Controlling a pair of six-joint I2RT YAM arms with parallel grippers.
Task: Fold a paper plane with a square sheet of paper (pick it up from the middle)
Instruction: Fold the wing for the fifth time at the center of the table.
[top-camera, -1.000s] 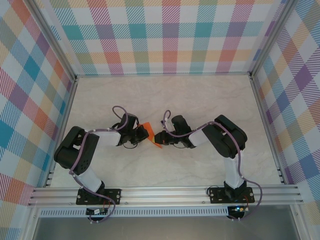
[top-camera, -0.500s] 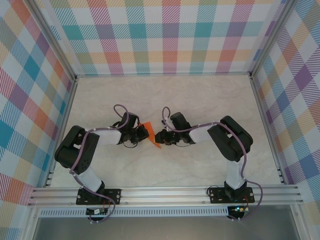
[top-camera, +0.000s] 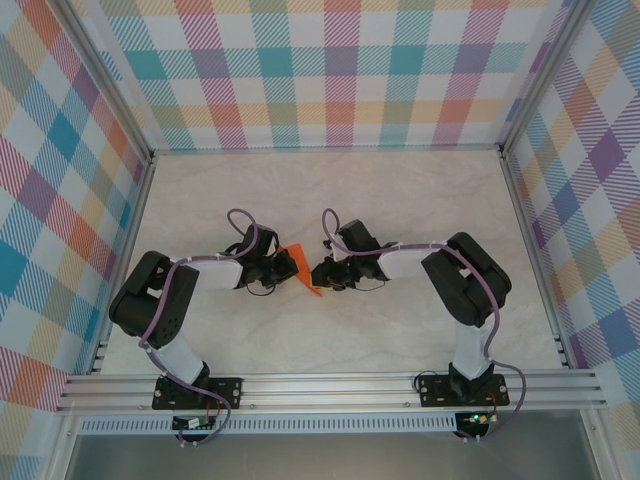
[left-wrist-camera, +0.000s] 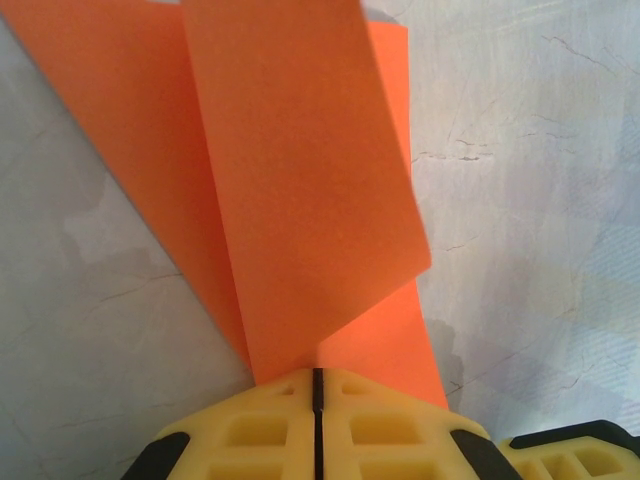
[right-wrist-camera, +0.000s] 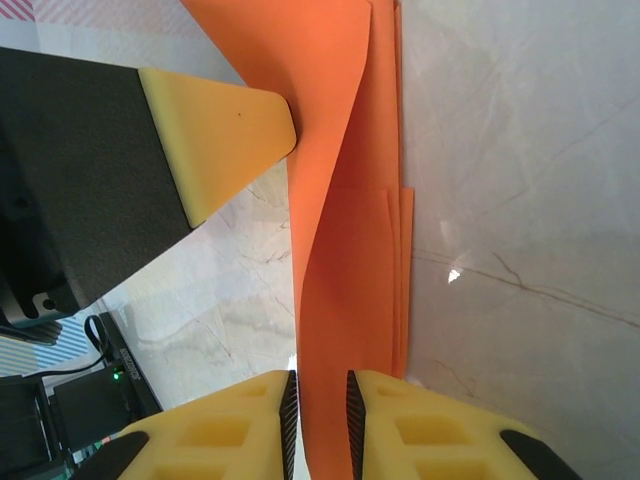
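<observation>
Since a second ago the right arm's elbow has swung outward and the right gripper (right-wrist-camera: 318, 400) has eased to a narrow gap around the folded orange sheet (left-wrist-camera: 300, 180), which the left gripper (left-wrist-camera: 316, 385) pinches tight near the middle of the table (top-camera: 420, 200).

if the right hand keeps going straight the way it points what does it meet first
The folded orange paper, lying between the fingers of the right hand and stretching ahead. The left hand's finger sits left of that line; depth is unclear.
</observation>
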